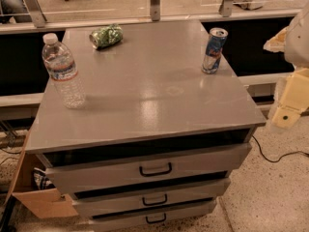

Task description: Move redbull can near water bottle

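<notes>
Grey cabinet top (145,100): redbull can (214,50) upright back right, bottle (63,71) at left. Your gripper (289,103) sits beyond the right edge; it is fully open.

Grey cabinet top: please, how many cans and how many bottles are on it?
Cans: 2 (slim blue-and-silver metal redbull can; green patterned can)
Bottles: 1 (clear ribbed plastic water bottle)
Total: 3
Gripper: right of the cabinet, touching none.

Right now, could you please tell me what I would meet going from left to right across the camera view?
water bottle, standing → green can, lying on its side → redbull can, standing → gripper, beyond the right side of the cabinet top.
</notes>
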